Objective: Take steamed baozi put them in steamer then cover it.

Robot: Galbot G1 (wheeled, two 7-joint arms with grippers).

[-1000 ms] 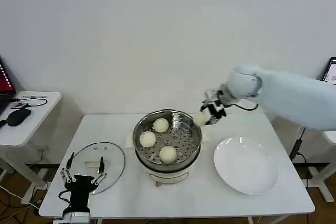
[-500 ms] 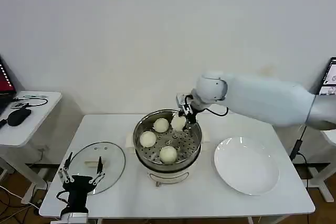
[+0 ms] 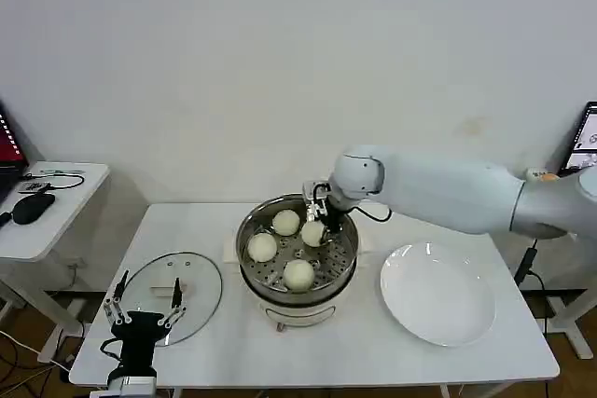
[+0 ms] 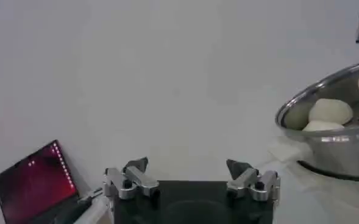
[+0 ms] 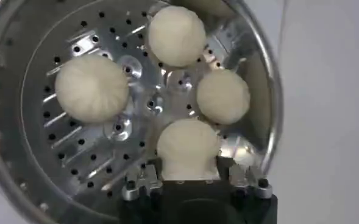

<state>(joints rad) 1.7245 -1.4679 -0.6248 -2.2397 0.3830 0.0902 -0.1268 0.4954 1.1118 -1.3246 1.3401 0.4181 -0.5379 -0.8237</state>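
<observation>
The steamer (image 3: 300,296) stands mid-table with three steamed baozi (image 3: 262,247) lying on its perforated tray (image 5: 75,152). A fourth baozi (image 5: 188,146) is held low inside the pot at its far right side, my right gripper (image 3: 318,219) shut on it. Its fingers (image 5: 144,180) press against the bun's two sides. The cover (image 3: 191,279), a glass lid with a white handle, lies flat on the table to the left of the steamer. My left gripper (image 3: 145,310) hovers open at the lid's near edge, nothing between its fingers (image 4: 130,178).
An empty white plate (image 3: 438,294) lies to the right of the steamer. A small side table (image 3: 47,216) with a mouse and a laptop (image 4: 36,185) stands at the far left. The steamer's rim (image 4: 325,137) shows at the edge of the left wrist view.
My right arm has carried the baozi from beyond the steamer's right rim leftward over the pot and lowered it inside. The left gripper has stayed by the lid.
</observation>
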